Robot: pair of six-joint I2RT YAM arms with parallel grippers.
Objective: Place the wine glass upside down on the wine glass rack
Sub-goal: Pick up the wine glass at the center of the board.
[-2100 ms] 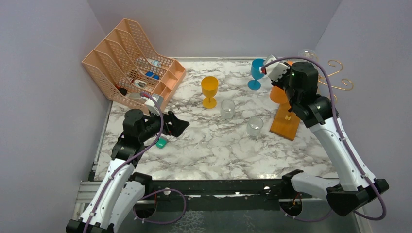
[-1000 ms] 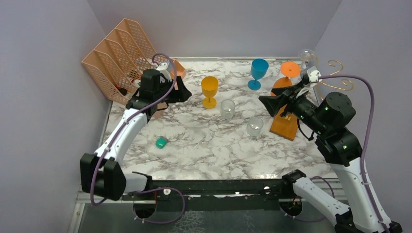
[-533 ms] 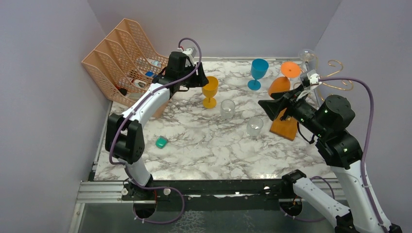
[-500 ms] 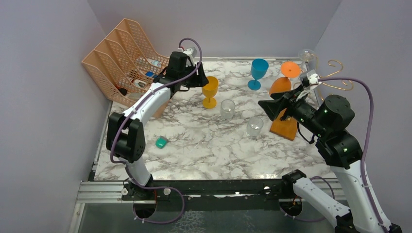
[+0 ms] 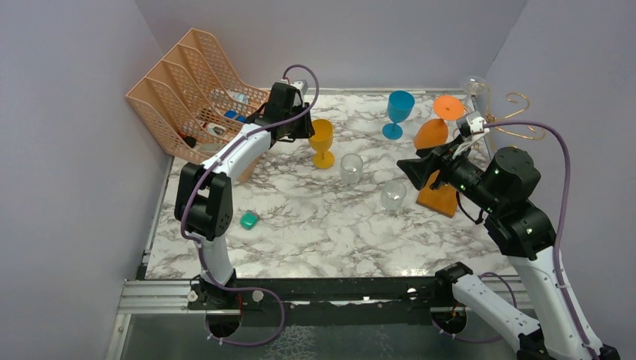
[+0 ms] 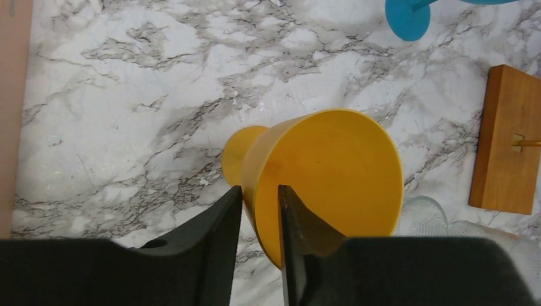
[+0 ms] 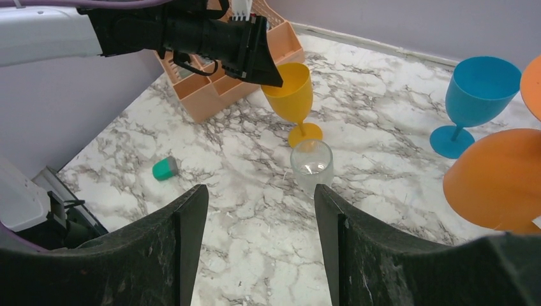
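**Top view:** On a marble table (image 5: 322, 232), the left gripper (image 5: 306, 126) is at the rim of the yellow glass (image 5: 322, 141). The glass stands upright in the far middle, well left of the rack (image 5: 439, 199). The rack has gold wire arms above a wooden base and sits at the far right. An orange glass (image 5: 430, 133) hangs upside down on it. A blue glass (image 5: 398, 111) stands just left of the orange one. A clear tumbler (image 5: 351, 168) stands just right of the yellow glass, and a second tumbler (image 5: 392, 195) is nearer, beside the rack's base. The right gripper (image 5: 415, 171) hovers near that base with its jaws wide apart and empty. A peach organiser (image 5: 191, 90) is at the far left. A small teal object (image 5: 249, 220) lies at the near left.

**Left wrist view:** The fingers (image 6: 217, 220) are almost together and are closing around the wall of the yellow glass (image 6: 332, 159). One finger is outside the bowl and one is inside the rim. The rack's base (image 6: 507, 140) lies to the right.

**Right wrist view:** The right gripper (image 7: 260, 188) is spread wide with nothing between its jaws. Beyond it, the left gripper (image 7: 271, 76) is closing on the rim of the yellow glass (image 7: 295, 95), whose foot rests on the table.
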